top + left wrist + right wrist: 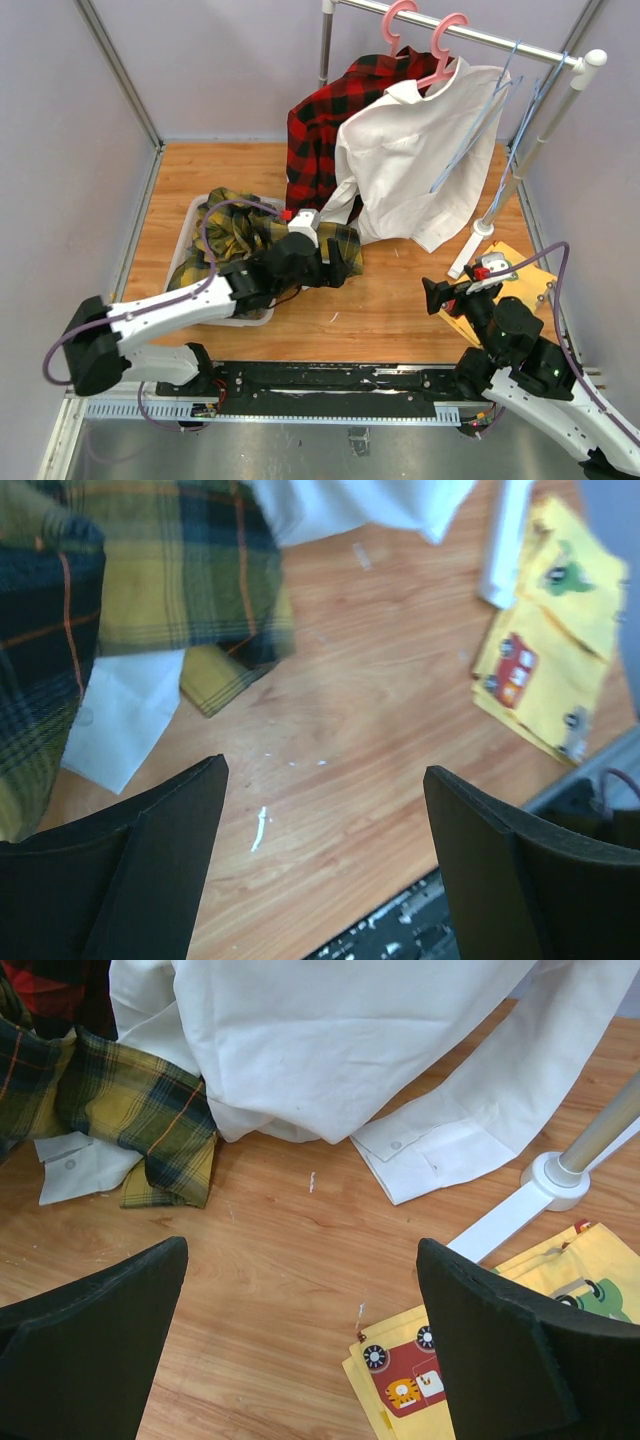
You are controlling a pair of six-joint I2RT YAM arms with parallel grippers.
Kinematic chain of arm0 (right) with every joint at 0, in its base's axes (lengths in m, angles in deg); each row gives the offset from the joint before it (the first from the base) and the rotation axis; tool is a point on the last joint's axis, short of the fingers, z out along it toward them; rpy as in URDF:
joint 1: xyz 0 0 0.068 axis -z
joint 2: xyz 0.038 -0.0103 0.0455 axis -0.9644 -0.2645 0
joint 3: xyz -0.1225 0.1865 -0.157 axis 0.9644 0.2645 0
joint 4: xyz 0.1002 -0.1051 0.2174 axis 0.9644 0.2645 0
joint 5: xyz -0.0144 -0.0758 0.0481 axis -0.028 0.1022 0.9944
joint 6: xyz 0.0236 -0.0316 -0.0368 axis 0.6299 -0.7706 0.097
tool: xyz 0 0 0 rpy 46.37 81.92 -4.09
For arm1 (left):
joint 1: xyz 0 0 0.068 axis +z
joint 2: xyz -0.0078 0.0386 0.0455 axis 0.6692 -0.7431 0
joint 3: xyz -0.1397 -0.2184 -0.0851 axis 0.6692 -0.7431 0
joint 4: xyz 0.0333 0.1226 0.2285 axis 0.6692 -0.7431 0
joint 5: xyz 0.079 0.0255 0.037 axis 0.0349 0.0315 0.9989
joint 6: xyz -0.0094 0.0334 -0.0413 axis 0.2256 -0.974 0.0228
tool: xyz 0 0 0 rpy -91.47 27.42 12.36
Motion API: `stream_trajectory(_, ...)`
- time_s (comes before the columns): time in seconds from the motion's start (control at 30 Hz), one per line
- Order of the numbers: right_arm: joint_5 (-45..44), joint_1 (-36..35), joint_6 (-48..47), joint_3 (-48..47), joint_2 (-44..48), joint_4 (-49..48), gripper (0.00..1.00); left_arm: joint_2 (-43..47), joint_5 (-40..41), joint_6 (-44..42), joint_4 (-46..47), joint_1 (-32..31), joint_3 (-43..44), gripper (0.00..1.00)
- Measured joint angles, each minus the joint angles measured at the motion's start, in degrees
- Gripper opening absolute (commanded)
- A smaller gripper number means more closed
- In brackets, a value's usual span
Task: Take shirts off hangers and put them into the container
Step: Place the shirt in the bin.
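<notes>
Plaid shirt (pixel 232 232) sits heaped in basket (pixel 183 245), left side of table (pixel 390 305). One sleeve spills over the right rim onto the wood, so it isn't fully stowed.

Left gripper (pixel 340 262) hangs over the near edge of that sleeve, jaws wide, nothing between them (its wrist view shows only bare wood ahead). Well placed to tuck the stray sleeve in, I judge.

White shirt (pixel 405 160) hangs about mid-rail (pixel 500 42), red shirt (pixel 320 130) behind and left of it. Each is on one of the pink hangers (pixel 445 50), neither off yet. Both hang low enough that white cuffs lie on the table.

Blue hangers (pixel 497 95) are bare on the rail, right of the white collar.

Right gripper (pixel 432 295) is low at near right, jaws wide and empty. It faces the white shirt's hem and cuff, so probably lined up for the next pull.

Yellow cloth (pixel 525 275) lies flat by the rack foot, just beside the right gripper, and is not part of the job.
</notes>
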Motion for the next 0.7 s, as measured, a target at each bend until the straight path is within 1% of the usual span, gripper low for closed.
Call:
stream_trajectory(0.1,-0.4,0.0,0.0,0.0,0.6,0.2,0.98,-8.0,4.7,3.4,0.8,-1.4,0.4,0.84)
stream_trajectory(0.2,-0.7,0.0,0.0,0.0,0.7,0.2,0.98,-16.8,9.0,6.4,-0.2,-2.9,3.8,0.85)
stream_trajectory(0.27,-0.7,0.0,0.0,0.0,0.6,0.3,0.98,-23.3,12.4,8.5,-2.6,-3.6,8.7,0.86)
stream_trajectory(0.43,-0.7,0.0,0.0,0.0,0.5,0.3,0.98,-34.9,18.3,10.9,-7.9,-3.8,20.4,0.85)
stream_trajectory(0.5,-0.7,0.0,0.0,0.0,0.5,0.3,0.98,-37.5,20.4,11.2,-8.7,-3.8,22.9,0.85)
stream_trajectory(0.7,-0.7,0.0,0.0,0.0,0.5,0.3,0.98,-38.6,27.2,12.8,-9.9,-3.8,23.3,0.86)
